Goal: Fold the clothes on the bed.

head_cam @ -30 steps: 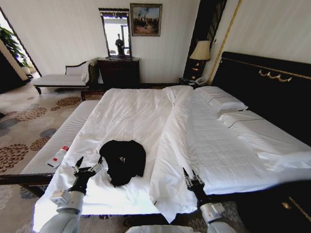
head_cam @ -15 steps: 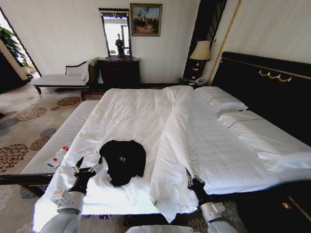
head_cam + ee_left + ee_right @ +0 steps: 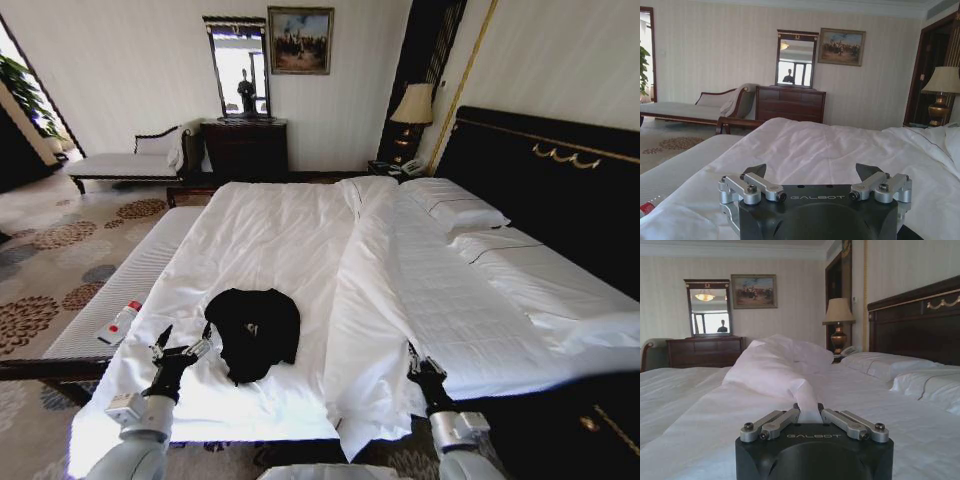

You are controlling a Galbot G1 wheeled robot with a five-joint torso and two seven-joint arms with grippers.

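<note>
A black T-shirt (image 3: 254,333) lay crumpled on the white bed (image 3: 270,240), near its foot. The left gripper (image 3: 180,345) hovered just beside the shirt, its fingers (image 3: 161,336) spread apart. Over on the right, the right gripper (image 3: 423,368) sat at the folded-back duvet's (image 3: 400,290) edge, fingers pinched together on the white cloth. A small white bottle (image 3: 117,324) rested on the striped bench (image 3: 130,285) alongside.

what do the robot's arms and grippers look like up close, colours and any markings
Both arms end in pale grey rounded wrist segments. The left gripper has a black body with "GALBOT" in grey lettering, silver metal linkage bars with dark screws, and dark pointed fingertips. The right gripper is built the same: black housing, GALBOT marking, silver linkages.
</note>
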